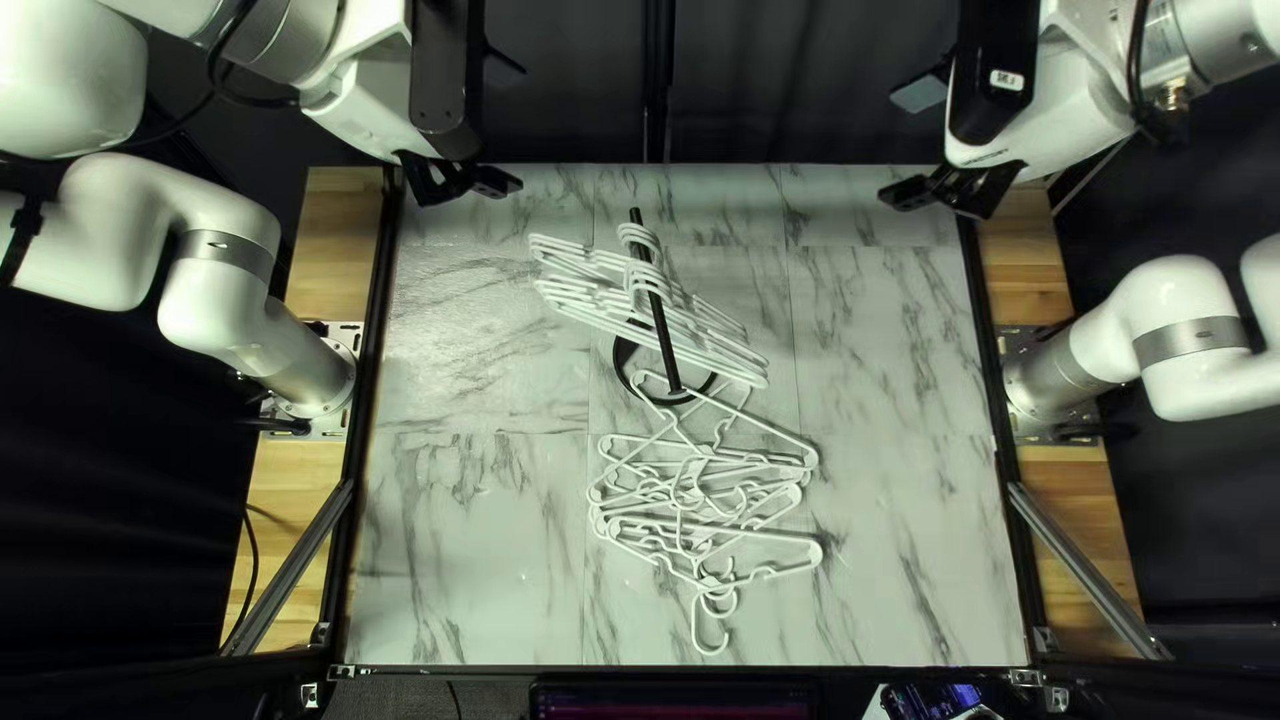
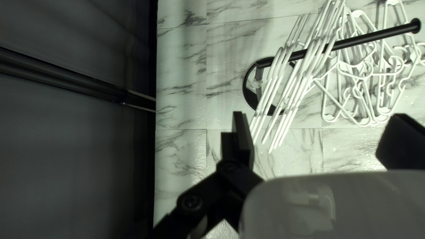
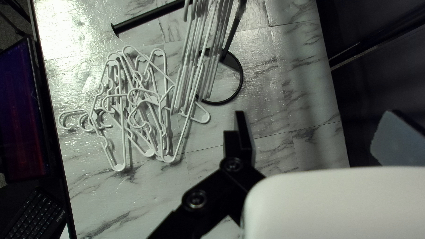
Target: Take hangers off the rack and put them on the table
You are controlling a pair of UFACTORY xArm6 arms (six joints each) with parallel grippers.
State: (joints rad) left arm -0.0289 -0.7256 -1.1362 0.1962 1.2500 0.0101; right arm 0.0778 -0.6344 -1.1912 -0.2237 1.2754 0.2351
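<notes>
Glossy white-and-grey marbled table surface (image 1: 480, 547), smooth white plastic-looking hangers (image 1: 707, 540), matt black cloth-like curtain (image 1: 574, 94)

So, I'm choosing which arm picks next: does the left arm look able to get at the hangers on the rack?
Probably yes: its pincer is open and empty, and I see nothing between it and the hanging hangers.

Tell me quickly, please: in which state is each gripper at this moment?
Left gripper: open, holding nothing.
Right gripper: open, holding nothing.
</notes>
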